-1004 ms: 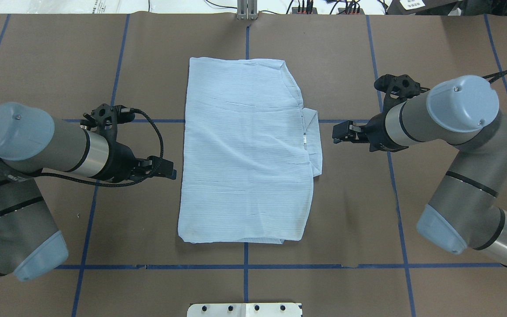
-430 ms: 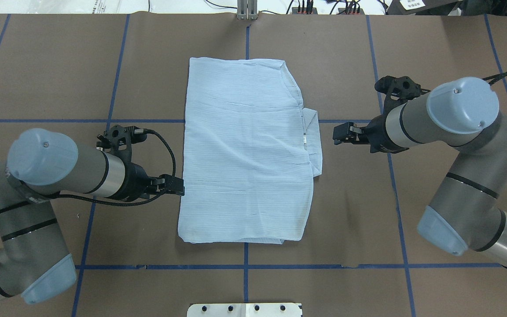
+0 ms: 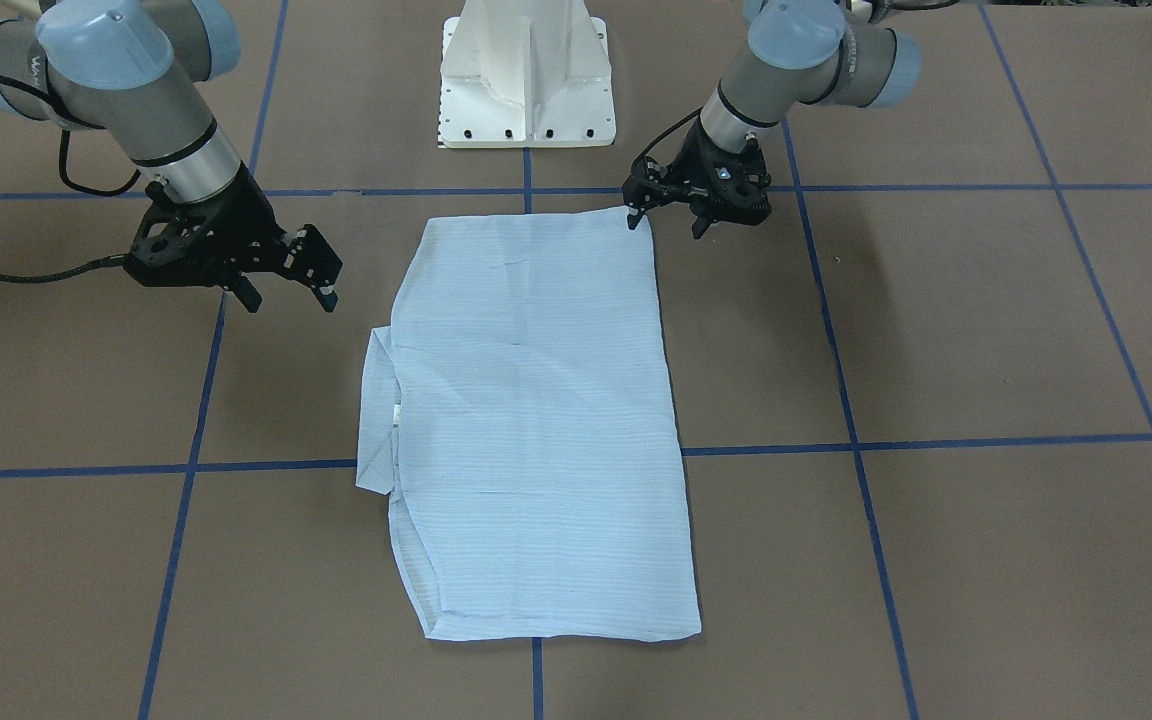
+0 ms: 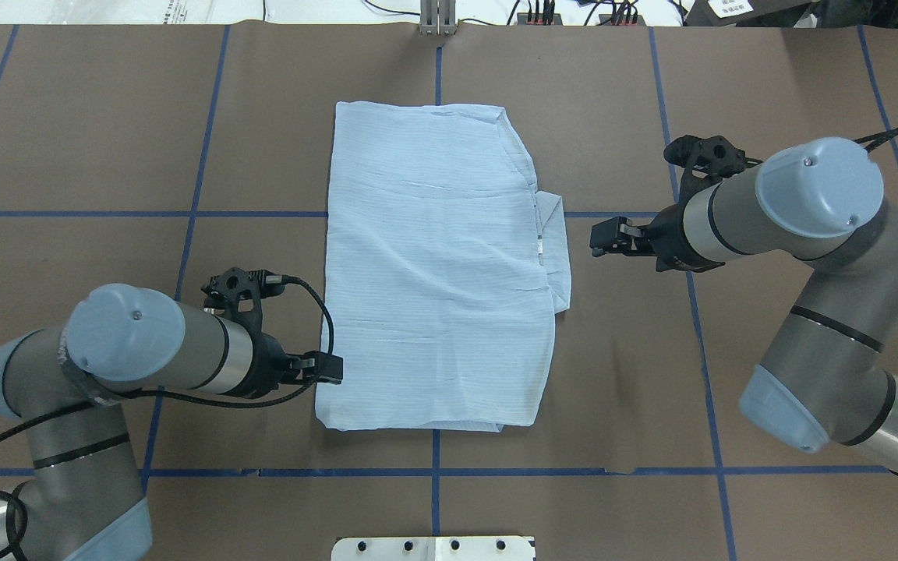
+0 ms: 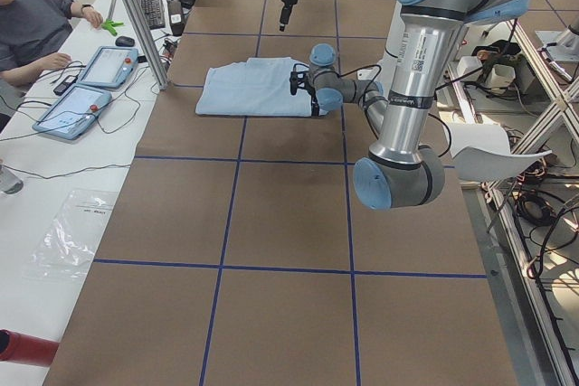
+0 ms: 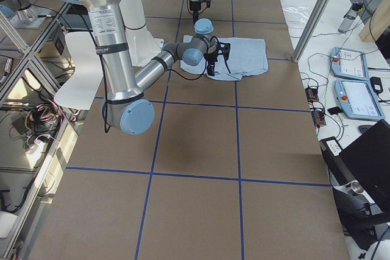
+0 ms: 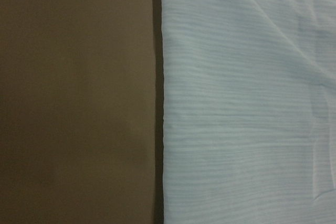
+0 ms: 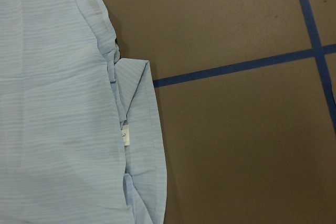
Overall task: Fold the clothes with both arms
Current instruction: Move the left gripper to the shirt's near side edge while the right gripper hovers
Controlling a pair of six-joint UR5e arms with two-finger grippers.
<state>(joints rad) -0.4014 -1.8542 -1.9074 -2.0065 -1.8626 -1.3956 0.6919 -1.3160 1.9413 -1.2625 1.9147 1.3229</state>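
Note:
The light-blue shirt (image 4: 433, 265) lies flat in a folded rectangle at the table's middle, also in the front view (image 3: 536, 420). Its collar (image 4: 556, 249) and neck label (image 8: 126, 137) stick out on the side facing my right arm. My left gripper (image 4: 328, 368) stands open at the shirt's left edge, close to the near corner (image 3: 666, 226). The left wrist view shows only that shirt edge (image 7: 247, 98) on brown table. My right gripper (image 4: 601, 236) hangs open a little way off the collar, touching nothing (image 3: 290, 298).
Brown table cover (image 4: 652, 374) with blue tape lines surrounds the shirt. The white pedestal base (image 3: 526, 80) stands at the robot's edge. A seated person (image 5: 36, 24), tablets and a metal post (image 5: 136, 15) are past the far side.
My left arm has swung toward the robot's side along the shirt's left edge and closed in on the cloth. The right arm and the shirt have stayed put.

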